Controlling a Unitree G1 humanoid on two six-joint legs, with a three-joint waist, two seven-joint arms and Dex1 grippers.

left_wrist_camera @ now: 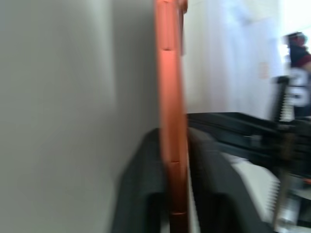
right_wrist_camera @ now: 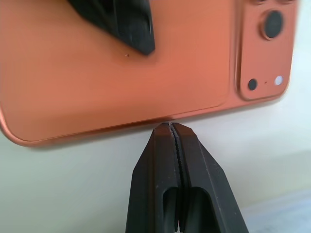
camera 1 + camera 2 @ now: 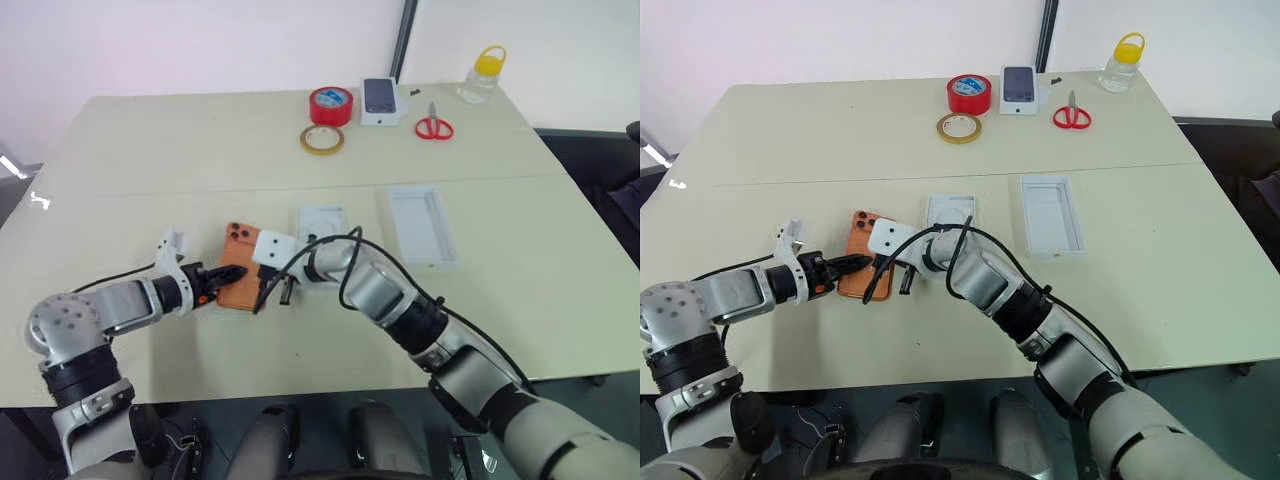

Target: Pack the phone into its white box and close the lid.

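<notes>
A pale table [image 3: 150, 150] made of two tops butted together carries a row of things along its far edge. A red tape roll [image 3: 331, 104] stands near the middle, and a flat ring of yellowish clear tape [image 3: 322, 139] lies just in front of it. Beside the red roll sits a small white carton [image 3: 381, 101] printed with a dark phone. Red-handled scissors [image 3: 433, 125] lie further right, and a clear bottle with a yellow cap [image 3: 482, 74] stands near the far right corner.
</notes>
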